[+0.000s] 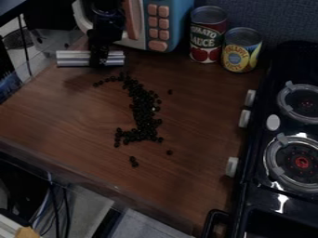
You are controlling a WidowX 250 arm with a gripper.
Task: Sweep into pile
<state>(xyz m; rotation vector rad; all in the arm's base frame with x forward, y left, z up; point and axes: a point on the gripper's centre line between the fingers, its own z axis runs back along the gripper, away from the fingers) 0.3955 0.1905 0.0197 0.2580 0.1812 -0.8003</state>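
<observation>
Loose pellets could scatter under a poorly set bar

The black gripper (99, 60) has its jaws closed on a silver metal bar (71, 59), at the far left of the wooden desk (68, 107). The black pellets (144, 111) lie in a crooked trail down the desk's middle, apart from the bar, with a few strays near its lower end.

The likeliest trouble is height: whether the bar touches the wood, I cannot tell, and riding high it would pass over pellets. Pressed too hard, it could twist in the jaws. A fast stroke might roll round pellets towards the near edge or the stove (245, 200). The strays (133, 162) could escape a short sweep.
</observation>
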